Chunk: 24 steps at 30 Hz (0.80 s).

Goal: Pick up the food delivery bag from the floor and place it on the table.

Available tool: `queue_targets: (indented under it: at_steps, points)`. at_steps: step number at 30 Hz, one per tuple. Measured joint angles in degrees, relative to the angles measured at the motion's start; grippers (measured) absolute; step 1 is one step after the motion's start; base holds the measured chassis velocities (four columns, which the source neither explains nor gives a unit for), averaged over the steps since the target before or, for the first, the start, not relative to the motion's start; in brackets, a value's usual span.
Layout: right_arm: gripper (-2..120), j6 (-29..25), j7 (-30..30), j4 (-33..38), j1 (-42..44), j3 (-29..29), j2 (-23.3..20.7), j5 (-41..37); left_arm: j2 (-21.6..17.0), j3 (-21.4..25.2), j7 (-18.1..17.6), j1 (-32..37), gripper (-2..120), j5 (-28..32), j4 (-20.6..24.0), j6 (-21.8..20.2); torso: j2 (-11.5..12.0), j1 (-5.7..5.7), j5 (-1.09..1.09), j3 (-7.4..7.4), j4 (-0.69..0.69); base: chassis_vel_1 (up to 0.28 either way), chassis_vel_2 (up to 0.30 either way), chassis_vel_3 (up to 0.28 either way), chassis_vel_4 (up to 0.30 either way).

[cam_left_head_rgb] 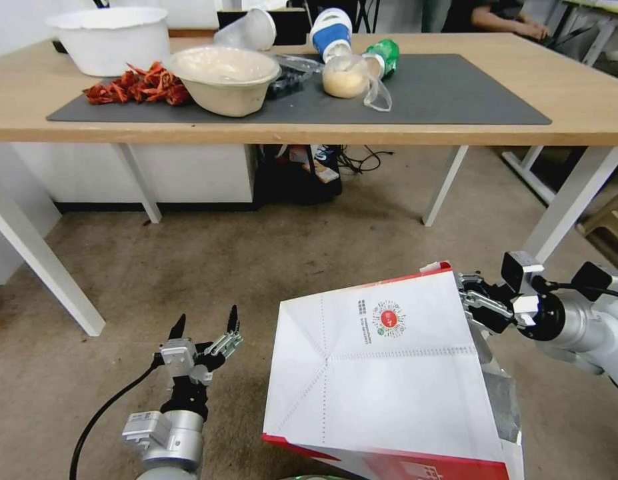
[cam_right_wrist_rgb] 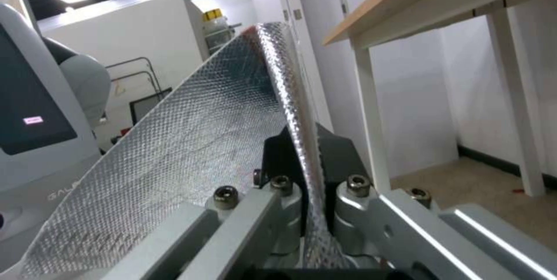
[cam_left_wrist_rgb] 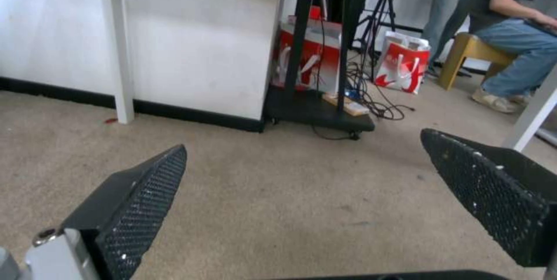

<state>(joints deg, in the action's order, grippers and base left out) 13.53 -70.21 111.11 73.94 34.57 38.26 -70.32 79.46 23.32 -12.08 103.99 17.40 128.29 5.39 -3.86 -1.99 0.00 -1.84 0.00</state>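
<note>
The right gripper (cam_left_head_rgb: 470, 301) is clamped on the foil-lined rim of the food delivery bag (cam_left_head_rgb: 382, 373), which hangs tilted in front of the robot, low over the carpeted floor (cam_left_head_rgb: 209, 267), its logo face turned up. The left gripper (cam_left_head_rgb: 205, 327) hovers just beside the bag's other side with fingers spread wide and nothing between them. The table (cam_left_head_rgb: 589, 100) with its dark grey mat (cam_left_head_rgb: 469, 87) lies ahead and above the bag, so the lift must carry it forward and up over the near edge.
</note>
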Motion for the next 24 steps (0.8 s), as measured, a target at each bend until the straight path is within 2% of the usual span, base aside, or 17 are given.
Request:
queue_targets:
  at_steps: [8,24]
  points:
    - [0,0.18,-0.17,0.31,-0.15,-0.03,0.28,0.18,-0.10,0.16,-0.15,-0.02,100,-0.05,0.20,-0.42,-2.25,-0.22,0.00,-2.05,0.00,0.000,0.000,0.000,0.000]
    - [0,0.22,0.01,0.42,-0.24,0.12,0.27,0.21,-0.18,-0.14,-0.22,-0.15,100,-0.57,-0.32,-0.37,-5.90,-0.77,0.00,-5.16,0.00,0.000,0.000,0.000,0.000]
